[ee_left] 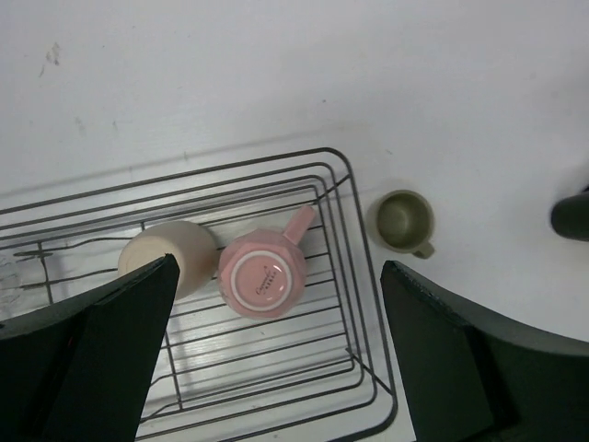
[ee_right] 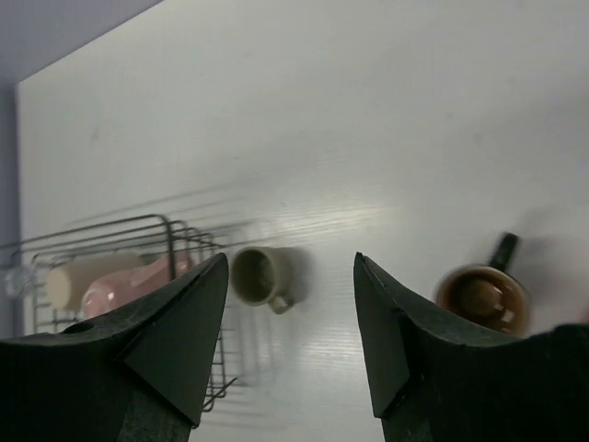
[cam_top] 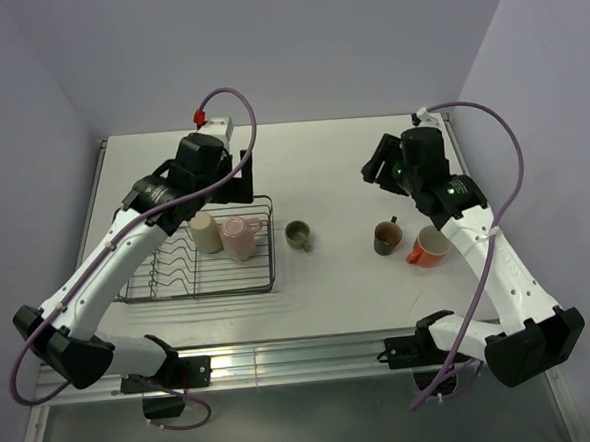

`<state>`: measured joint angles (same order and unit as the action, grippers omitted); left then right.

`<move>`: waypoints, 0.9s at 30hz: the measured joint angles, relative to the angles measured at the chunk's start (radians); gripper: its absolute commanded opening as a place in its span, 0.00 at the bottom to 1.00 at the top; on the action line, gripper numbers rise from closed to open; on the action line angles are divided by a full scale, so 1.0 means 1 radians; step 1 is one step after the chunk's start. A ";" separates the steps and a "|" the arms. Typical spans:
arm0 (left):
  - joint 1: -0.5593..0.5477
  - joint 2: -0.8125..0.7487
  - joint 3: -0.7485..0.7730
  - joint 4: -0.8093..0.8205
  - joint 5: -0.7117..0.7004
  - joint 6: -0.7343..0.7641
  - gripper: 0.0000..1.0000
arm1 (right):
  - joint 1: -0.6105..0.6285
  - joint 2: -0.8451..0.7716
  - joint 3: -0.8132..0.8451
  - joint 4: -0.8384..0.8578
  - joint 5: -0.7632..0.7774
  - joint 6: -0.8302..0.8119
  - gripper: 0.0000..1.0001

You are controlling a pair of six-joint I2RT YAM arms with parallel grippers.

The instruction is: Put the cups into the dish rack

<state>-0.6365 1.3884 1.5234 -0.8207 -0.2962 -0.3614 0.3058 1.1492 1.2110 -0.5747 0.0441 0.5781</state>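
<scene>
The dark wire dish rack [cam_top: 183,280] lies at centre left. A beige tumbler [cam_top: 206,231] and a pink mug [cam_top: 240,236] sit upside down in its far right part. A small olive-green cup [cam_top: 298,235] stands on the table just right of the rack. A dark brown mug [cam_top: 387,237] and an orange mug [cam_top: 430,245] stand further right. My left gripper [cam_top: 244,174] is open and empty, high above the rack's far right corner. My right gripper [cam_top: 375,163] is open and empty, above the table behind the brown mug. The left wrist view shows the pink mug [ee_left: 262,276], tumbler [ee_left: 175,253] and olive cup [ee_left: 403,221].
The right wrist view is blurred; it shows the olive cup [ee_right: 258,274], the brown mug [ee_right: 483,296] and the rack's corner [ee_right: 167,223]. Something faint and clear shows at the rack's left end [ee_left: 9,276]. The table [cam_top: 329,289] ends at a metal rail in front.
</scene>
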 measured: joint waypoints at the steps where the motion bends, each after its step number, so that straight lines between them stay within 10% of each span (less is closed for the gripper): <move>1: -0.004 -0.025 -0.011 0.010 0.012 -0.001 0.99 | -0.008 -0.007 0.006 -0.031 0.035 -0.001 0.65; 27: -0.034 -0.151 -0.151 0.101 0.117 0.001 0.99 | -0.476 0.078 -0.061 -0.378 0.105 0.027 0.56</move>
<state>-0.6701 1.2369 1.3727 -0.7200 -0.1795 -0.3603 -0.1703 1.2274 1.1503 -0.9524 0.1486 0.6048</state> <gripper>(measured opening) 0.992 0.554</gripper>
